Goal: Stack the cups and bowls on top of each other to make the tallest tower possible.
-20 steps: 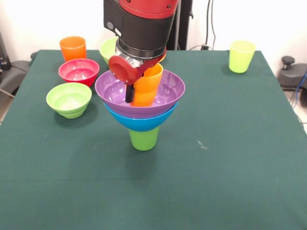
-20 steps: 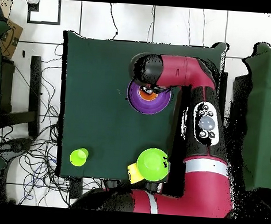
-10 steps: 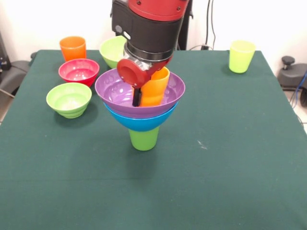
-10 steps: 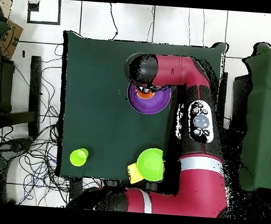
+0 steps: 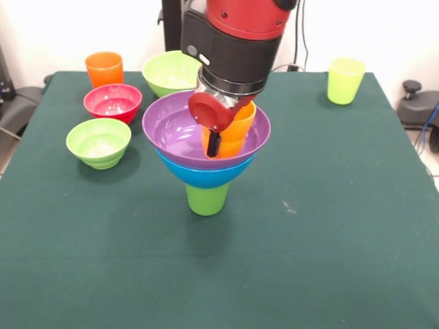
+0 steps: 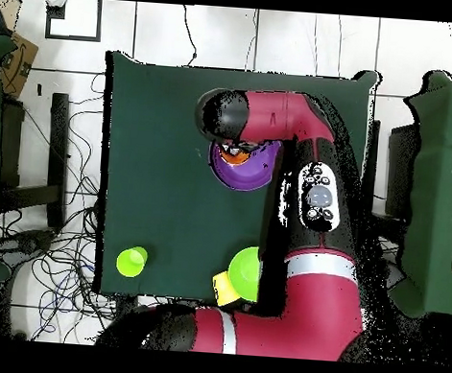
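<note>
The tower stands mid-table: an upright green cup [image 5: 206,198], on it the large blue bowl [image 5: 201,176], and in that the purple bowl [image 5: 175,129]. My gripper [image 5: 223,142] reaches down into the purple bowl. It is shut on the orange-yellow cup [image 5: 238,132], which stands upright in the bowl's right half. One black finger [image 5: 213,143] shows in front of the cup; the other is hidden behind it. In the overhead view the arm's wrist covers part of the purple bowl [image 6: 242,173], and only a bit of the cup [image 6: 234,156] shows.
An orange cup [image 5: 104,68], a small red bowl [image 5: 112,101] and a small lime green bowl [image 5: 99,141] sit at the left. The large lime green bowl [image 5: 170,72] is behind the tower. A yellow-green cup [image 5: 345,79] stands far right. A pale yellow cup [image 6: 224,288] shows overhead.
My gripper has moved right with the orange-yellow cup, from the middle of the purple bowl to its right half. The bowls have shifted slightly right with it.
</note>
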Controlling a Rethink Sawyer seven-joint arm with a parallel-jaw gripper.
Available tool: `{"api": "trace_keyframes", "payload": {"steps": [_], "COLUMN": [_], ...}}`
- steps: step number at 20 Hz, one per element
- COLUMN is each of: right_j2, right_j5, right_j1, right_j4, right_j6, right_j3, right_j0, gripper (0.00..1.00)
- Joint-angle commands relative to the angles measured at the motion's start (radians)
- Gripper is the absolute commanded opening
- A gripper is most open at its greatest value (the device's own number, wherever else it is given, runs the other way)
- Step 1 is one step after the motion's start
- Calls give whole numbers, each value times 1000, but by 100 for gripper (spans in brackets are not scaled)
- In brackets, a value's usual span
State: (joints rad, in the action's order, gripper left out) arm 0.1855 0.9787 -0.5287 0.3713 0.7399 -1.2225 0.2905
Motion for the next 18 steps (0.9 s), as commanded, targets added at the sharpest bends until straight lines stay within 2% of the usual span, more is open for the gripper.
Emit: {"api": "trace_keyframes", "payload": {"steps": [1, 18], "right_j2": [-11, -61], "right_j5": [65, 107], "right_j1": [113, 119], "right_j4": [62, 51], "right_j6": [100, 92], "right_j3": [19, 96], "right_j0": [-53, -123], "gripper": [0, 0]}}
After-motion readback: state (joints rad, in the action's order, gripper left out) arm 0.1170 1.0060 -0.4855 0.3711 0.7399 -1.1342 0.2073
